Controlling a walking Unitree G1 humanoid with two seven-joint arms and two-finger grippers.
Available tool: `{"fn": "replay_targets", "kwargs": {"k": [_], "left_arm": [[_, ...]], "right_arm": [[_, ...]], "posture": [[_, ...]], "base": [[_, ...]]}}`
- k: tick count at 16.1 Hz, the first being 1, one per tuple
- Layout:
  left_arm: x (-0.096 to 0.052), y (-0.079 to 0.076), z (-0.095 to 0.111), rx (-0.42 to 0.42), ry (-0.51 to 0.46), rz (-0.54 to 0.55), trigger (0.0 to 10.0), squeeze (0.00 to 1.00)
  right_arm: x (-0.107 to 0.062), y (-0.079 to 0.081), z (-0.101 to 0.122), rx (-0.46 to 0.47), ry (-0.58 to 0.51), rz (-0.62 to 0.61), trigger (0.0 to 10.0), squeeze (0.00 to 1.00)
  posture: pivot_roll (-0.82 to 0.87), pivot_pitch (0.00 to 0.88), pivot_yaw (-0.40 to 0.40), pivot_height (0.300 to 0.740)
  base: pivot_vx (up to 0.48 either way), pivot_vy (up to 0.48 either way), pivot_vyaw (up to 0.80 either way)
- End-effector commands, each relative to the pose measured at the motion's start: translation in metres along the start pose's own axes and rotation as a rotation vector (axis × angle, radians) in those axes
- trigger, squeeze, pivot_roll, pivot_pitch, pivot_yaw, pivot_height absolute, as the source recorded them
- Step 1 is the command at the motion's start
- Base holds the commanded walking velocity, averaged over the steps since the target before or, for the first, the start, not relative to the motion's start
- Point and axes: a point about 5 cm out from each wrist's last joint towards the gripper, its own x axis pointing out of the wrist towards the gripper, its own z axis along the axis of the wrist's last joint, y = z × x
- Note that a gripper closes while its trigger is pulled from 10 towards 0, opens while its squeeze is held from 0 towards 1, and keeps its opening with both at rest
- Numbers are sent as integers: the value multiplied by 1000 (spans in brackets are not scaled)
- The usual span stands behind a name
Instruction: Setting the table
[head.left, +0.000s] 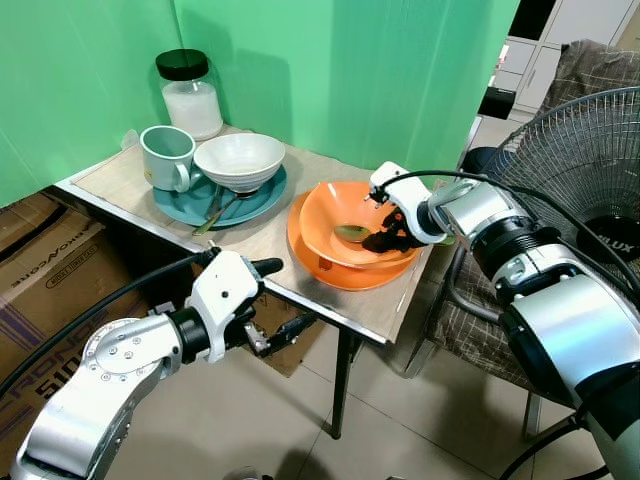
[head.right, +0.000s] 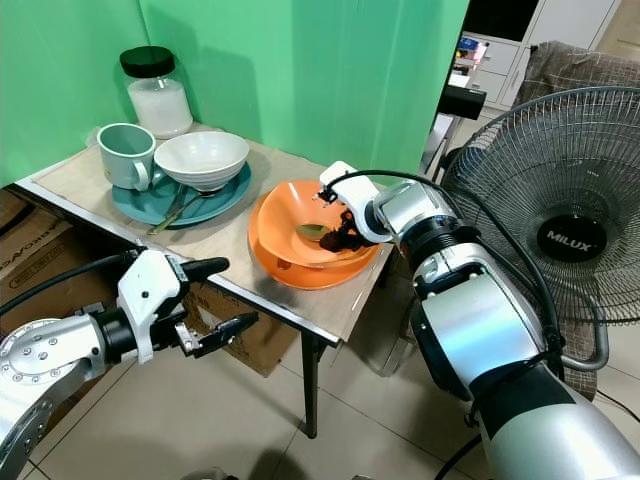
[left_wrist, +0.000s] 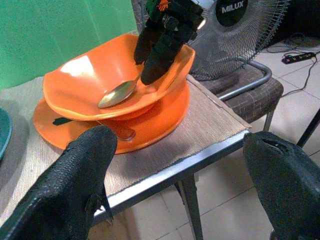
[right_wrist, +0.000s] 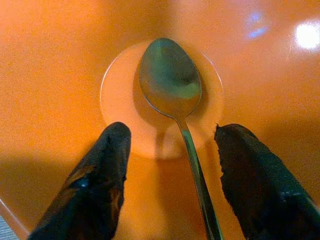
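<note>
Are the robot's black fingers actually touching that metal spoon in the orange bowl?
Apart. The right wrist view shows the right gripper open, orange bowl visible between each finger and the metal spoon.

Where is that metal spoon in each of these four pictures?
Left eye view: spoon lies inside the orange bowl, beside the right hand.
Right eye view: spoon in the same bowl, mid-picture.
Left wrist view: spoon in the bowl, under the right hand's black fingers.
Right wrist view: spoon, close up, handle between the open fingers.
Shared landmark: the orange bowl.
</note>
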Motion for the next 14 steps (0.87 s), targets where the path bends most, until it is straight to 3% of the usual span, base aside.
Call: {"fn": "replay_targets", "kwargs": {"k": [1,14], "left_arm": [[2,-2,1,-3,2,-19,10000,0],[3,-5,0,-4,7,-29,10000,0]], "right_arm": [[-3,-2,4,-4,12,-18,0,0],[2,3,2,-39,59,-6,0,0]], "posture": [[73,0,-21,740],[68,0,-24,740]], "base": [[0,0,0],[0,0,0]]}}
